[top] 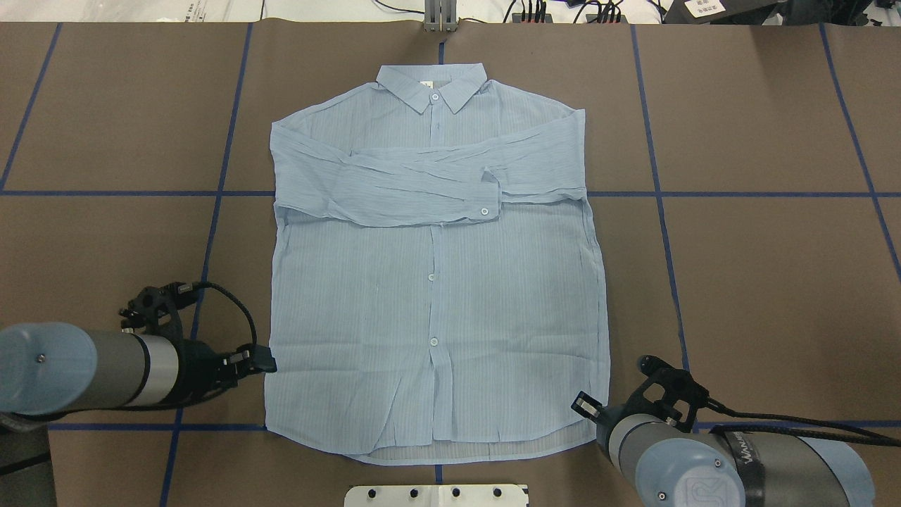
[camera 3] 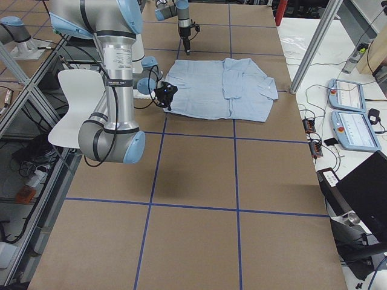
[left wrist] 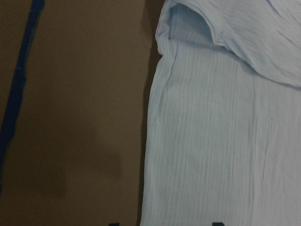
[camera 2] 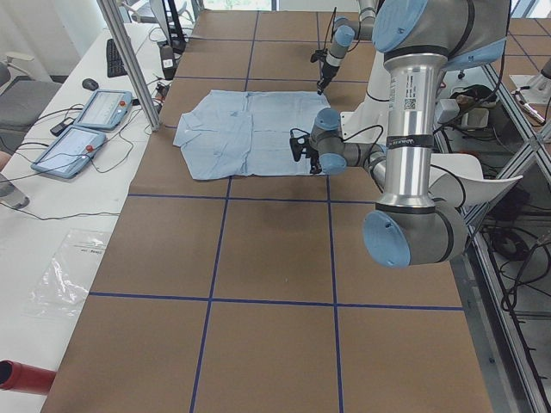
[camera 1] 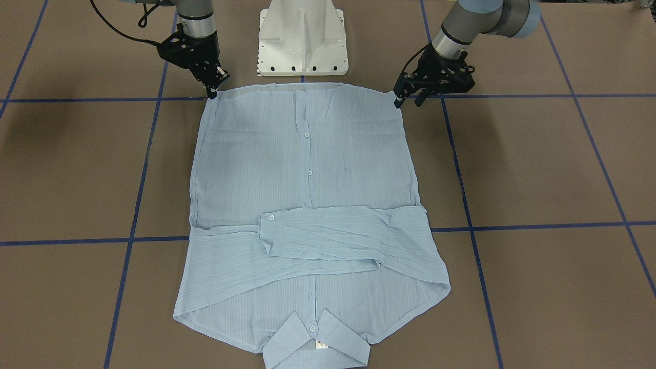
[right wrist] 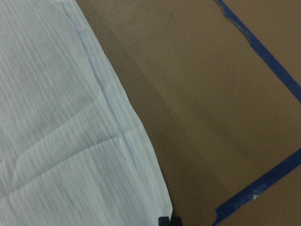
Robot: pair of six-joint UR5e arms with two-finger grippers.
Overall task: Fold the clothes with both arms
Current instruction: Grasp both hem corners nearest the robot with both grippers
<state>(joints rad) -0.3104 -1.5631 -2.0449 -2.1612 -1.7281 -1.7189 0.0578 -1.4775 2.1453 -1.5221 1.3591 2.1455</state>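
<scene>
The light blue striped shirt lies flat, buttoned front up, on the brown table, with both sleeves folded across the chest and the collar far from the robot. My left gripper is open at one hem corner. In the left wrist view its fingertips stand wide apart, astride the shirt's side edge. My right gripper is at the other hem corner. In the right wrist view its fingertips are together right at the cloth's corner.
The white pedestal base stands just behind the hem. Blue tape lines cross the brown table. Control tablets and cables lie on a side table beyond the collar end, past a metal post.
</scene>
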